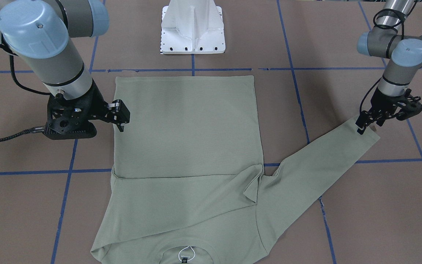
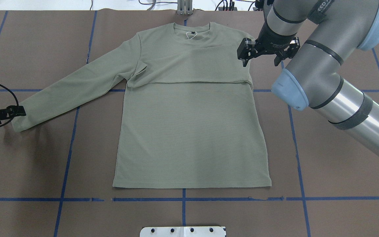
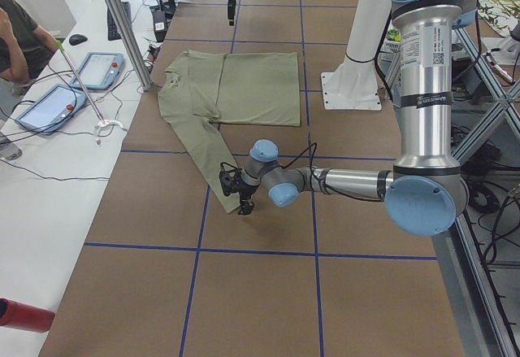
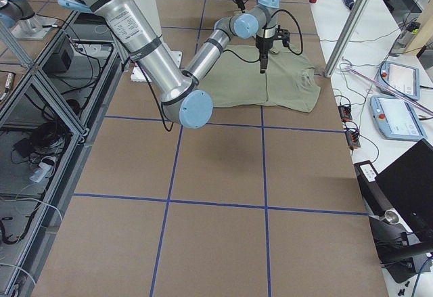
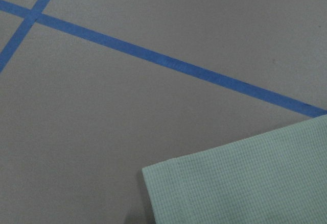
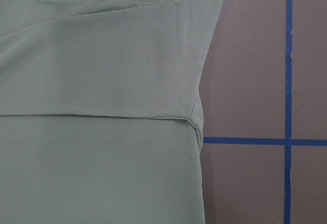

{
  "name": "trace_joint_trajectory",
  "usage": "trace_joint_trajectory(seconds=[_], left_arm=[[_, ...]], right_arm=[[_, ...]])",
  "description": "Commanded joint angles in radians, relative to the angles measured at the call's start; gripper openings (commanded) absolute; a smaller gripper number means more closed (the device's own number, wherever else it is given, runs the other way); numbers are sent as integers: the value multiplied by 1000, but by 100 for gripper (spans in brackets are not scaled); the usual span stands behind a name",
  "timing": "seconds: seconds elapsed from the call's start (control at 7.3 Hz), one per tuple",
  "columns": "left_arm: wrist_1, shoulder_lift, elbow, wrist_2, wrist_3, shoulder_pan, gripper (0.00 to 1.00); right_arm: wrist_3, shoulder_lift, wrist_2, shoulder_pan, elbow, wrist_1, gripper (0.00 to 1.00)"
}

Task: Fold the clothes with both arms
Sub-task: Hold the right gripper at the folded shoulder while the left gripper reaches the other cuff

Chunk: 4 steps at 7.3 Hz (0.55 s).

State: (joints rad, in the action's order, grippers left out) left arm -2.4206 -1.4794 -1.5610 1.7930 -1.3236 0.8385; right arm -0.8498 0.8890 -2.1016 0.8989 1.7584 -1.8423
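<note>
We see the shirt (image 2: 189, 138) flat mid-table: the folded sleeve (image 2: 192, 67) is done, the outstretched sleeve (image 2: 71, 89), toward eight o'clock, remains. The left gripper (image 2: 19, 112) sits at its cuff (image 2: 17, 125) and the right gripper (image 2: 244, 56) hovers at one o'clock; the right one is open, but we cannot tell the left one's grip.

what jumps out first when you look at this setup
A pale green long-sleeved shirt lies flat mid-table, one sleeve already folded across its chest, the other stretched out to the robot's left. The left gripper sits at that sleeve's cuff, while the right gripper hangs over the opposite shoulder.
</note>
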Motion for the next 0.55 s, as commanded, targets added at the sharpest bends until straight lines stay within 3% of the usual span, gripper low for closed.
trace_joint_trajectory(seconds=[0.0,0.27,0.41], left_arm=[[0,1,-2,2,0,-1,91],[-2,1,-4,3,-61,-12,75],[-2,1,-4,3,-63,-18,75]], right_arm=[[0,1,0,0,1,0,100],[0,-1,0,0,0,0,100],[0,-1,0,0,1,0,100]])
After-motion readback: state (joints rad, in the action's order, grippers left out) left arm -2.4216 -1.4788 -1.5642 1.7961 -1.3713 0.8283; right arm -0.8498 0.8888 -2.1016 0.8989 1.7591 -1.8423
